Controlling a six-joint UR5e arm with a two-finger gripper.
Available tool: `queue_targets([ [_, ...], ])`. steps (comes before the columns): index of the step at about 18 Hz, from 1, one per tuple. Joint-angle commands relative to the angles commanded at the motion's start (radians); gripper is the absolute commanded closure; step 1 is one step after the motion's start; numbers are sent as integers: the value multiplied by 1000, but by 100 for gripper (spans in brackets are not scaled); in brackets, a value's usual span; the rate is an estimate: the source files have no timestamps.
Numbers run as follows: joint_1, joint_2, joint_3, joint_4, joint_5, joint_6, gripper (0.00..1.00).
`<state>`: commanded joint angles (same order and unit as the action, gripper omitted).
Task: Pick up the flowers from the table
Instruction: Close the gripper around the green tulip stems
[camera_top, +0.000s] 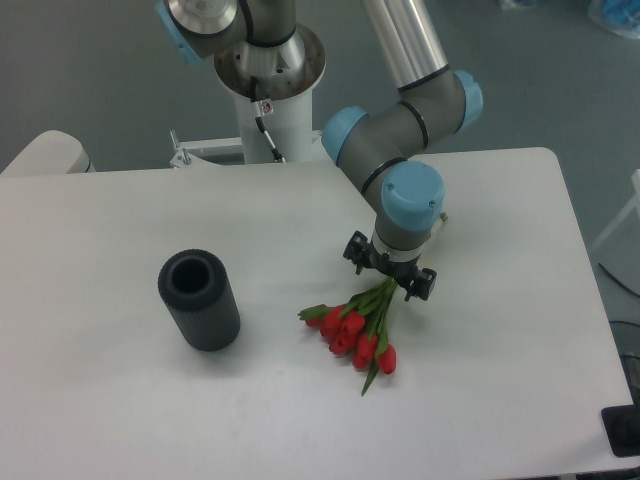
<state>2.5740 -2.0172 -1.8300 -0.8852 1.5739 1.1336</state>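
The flowers (352, 328), a small bunch of red tulips with green stems, lie on the white table (120, 400) right of centre, heads pointing toward the front. My gripper (390, 283) stands straight over the stem end of the bunch, pointing down. The stems run up under the gripper body, with the fingertips wide apart on either side of it. The fingers are not closed on the stems, and the bunch is not off the surface.
A dark ribbed cylinder vase (198, 299) stands on the table left of the flowers. The arm's white base column (268, 110) stands at the far edge. A black object (625, 430) sits at the front right corner.
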Motion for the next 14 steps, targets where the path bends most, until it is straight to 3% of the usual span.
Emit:
queue_targets([
  [14,-25,-22,-14,40,0,-5,0],
])
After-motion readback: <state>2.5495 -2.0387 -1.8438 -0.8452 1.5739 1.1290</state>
